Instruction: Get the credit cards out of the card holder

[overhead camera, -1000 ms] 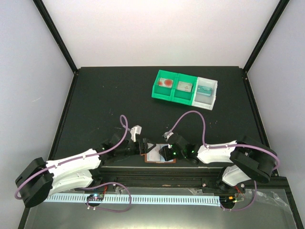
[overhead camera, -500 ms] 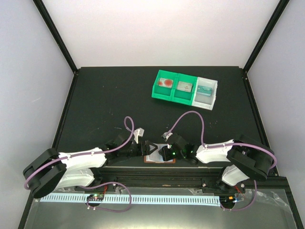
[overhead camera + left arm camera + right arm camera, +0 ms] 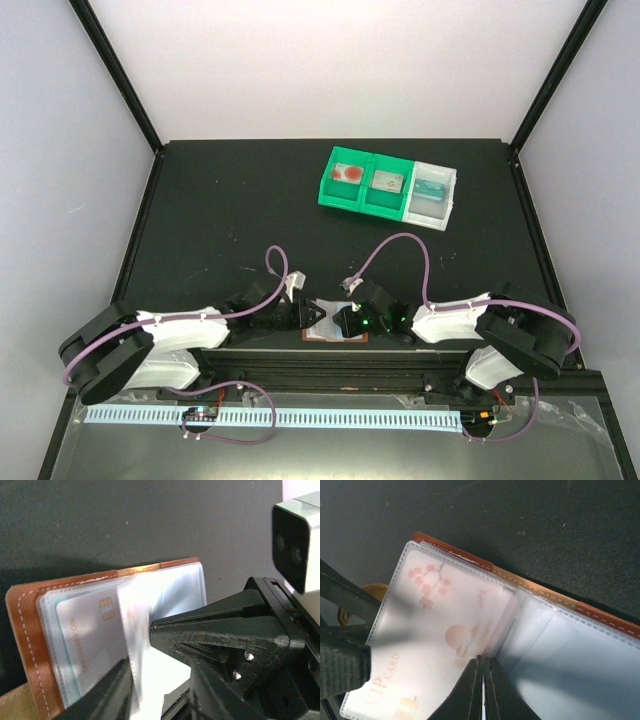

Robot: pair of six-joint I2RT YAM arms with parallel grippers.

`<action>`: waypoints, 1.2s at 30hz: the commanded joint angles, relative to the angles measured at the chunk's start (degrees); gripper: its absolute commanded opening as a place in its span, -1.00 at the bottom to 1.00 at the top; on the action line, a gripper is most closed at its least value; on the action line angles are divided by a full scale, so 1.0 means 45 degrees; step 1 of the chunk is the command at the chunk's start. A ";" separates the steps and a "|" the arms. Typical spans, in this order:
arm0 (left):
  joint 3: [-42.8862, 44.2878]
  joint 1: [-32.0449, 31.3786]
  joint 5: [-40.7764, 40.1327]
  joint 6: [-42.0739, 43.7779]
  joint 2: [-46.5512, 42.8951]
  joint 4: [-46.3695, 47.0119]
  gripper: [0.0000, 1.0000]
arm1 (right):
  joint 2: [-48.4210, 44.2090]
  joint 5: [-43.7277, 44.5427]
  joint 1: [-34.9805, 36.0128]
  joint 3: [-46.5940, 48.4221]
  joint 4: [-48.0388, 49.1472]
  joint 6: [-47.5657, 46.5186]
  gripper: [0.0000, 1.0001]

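Observation:
The reddish-brown card holder [image 3: 335,339] lies open near the table's front edge, between both grippers. In the left wrist view its brown rim [image 3: 25,630] frames clear sleeves, with a pale blue chip card [image 3: 90,635] in the top one. One sleeve leaf [image 3: 136,630] stands raised. My right gripper [image 3: 483,658] is shut, its tips pinching that leaf by the fold. A pinkish-white card [image 3: 420,645] with blossoms shows inside it. My left gripper [image 3: 160,695] straddles the raised leaf, its fingers still apart.
Two joined green bins [image 3: 365,182] and a white bin [image 3: 432,192] with small items sit at the back right. The arms' mounting rail [image 3: 320,362] runs just in front of the holder. Black table [image 3: 220,210] stretches behind.
My left arm has come down at the card holder and its jaws have narrowed around the raised sleeve. The right gripper has stayed in place, shut.

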 commanded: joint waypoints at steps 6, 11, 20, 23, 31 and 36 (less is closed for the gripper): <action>0.0588 -0.0108 0.0838 -0.0042 0.0259 0.0294 -0.67 | -0.0058 0.0229 0.0023 -0.0370 0.0173 0.0213 -0.87; 0.0664 -0.0152 0.0862 -0.0237 0.0121 0.0310 -0.47 | -0.0073 0.0215 0.0003 -0.0335 0.0206 0.0119 -0.84; 0.0867 -0.0360 0.0996 -0.0396 0.0237 0.0454 -0.59 | -0.0273 0.0512 0.0018 -0.0393 0.0170 0.0303 -0.82; 0.1131 -0.0472 0.0643 -0.0130 0.0043 -0.0363 -0.54 | -0.0198 0.0542 0.0017 -0.0428 0.0200 0.0311 -0.86; 0.1294 -0.0661 0.0340 -0.0123 -0.0127 -0.0626 -0.40 | -0.0190 0.0627 0.0004 -0.0507 0.0240 0.0365 -0.87; 0.1471 -0.0939 0.0514 -0.0193 0.0480 -0.0238 -0.41 | -0.0369 0.0703 0.0001 -0.0487 0.0137 0.0405 -0.81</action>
